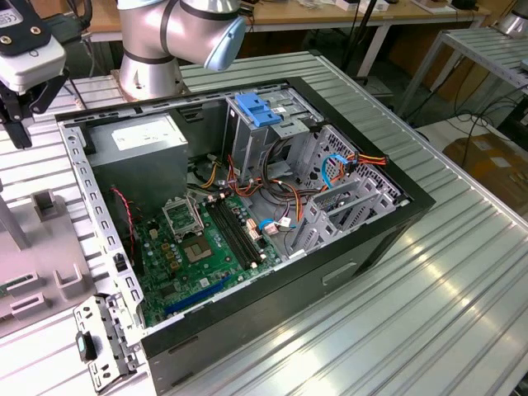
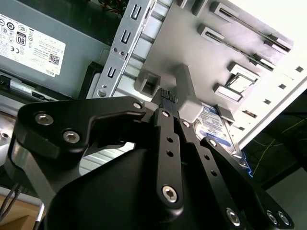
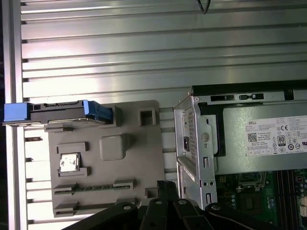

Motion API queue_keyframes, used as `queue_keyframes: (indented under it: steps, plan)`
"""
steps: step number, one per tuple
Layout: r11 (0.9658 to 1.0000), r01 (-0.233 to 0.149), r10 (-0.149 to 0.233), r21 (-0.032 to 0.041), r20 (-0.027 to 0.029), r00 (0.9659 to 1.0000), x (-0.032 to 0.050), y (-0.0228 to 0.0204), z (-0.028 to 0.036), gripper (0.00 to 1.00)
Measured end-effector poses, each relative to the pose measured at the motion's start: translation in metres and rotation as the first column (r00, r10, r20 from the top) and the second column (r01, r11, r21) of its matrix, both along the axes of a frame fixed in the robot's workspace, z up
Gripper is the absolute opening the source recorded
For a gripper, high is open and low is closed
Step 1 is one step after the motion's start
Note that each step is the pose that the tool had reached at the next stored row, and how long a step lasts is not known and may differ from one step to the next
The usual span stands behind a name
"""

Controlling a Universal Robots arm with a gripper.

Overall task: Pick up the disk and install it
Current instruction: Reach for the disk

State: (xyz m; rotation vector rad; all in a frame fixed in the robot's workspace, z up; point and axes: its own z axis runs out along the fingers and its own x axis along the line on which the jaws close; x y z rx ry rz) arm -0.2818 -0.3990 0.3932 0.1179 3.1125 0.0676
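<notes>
Where the disk sits: the disk [image 3: 57,112] stands on its long edge in a slot along one border of the grey fixture tray [image 3: 139,163]. One blue-railed end reaches past the tray's edge, on the side away from the computer case [image 1: 272,280].
Tray position: on the worktop [image 1: 429,313] at about 9 o'clock from the case, at the exterior view's left.
Pincer: the pincer [image 2: 168,101] hangs over the tray beside a raised grey block, with the disk just beyond it. The disk is not in it. It is together.
Task state: disk not yet lifted, by the look of it.
Case: lies open on its side. The drive cage [image 1: 272,140] with its blue handle [image 1: 257,109] is at about 12 o'clock inside. The power supply [image 1: 140,140] is at 10 o'clock and the motherboard [image 1: 206,247] at 7 o'clock.
Weight (judged): dense for its size, a metal body. It would hang heavy from a grip taken off-centre.
Stiffness (judged): rigid, with no give under a squeeze.
Surface (judged): smooth metal and a glossy label [image 2: 216,125], so likely slippery. It needs a firm, square clamp.
Fragility (judged): sensitive to knocks. Any connector end or bare circuit face is best left untouched.
Side rails (judged): blue plastic [image 3: 98,110] that probably flexes. They likely guide the disk into the cage, so they should stay free.
Where to take hold (judged): across the thin body, on the two broad flat faces. Grip near the middle of the upturned long edge, between the rails.
</notes>
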Motion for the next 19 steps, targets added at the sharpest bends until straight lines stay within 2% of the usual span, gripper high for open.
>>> queue_keyframes:
  steps: [12, 19]
  plan:
    - [1.0000, 0.000, 0.000, 0.0001, 0.0001, 1.0000, -0.0152, 0.0000, -0.0008, 0.11]
    - [1.0000, 0.000, 0.000, 0.0000, 0.0000, 1.0000, -0.0204, 0.0000, -0.0013, 0.11]
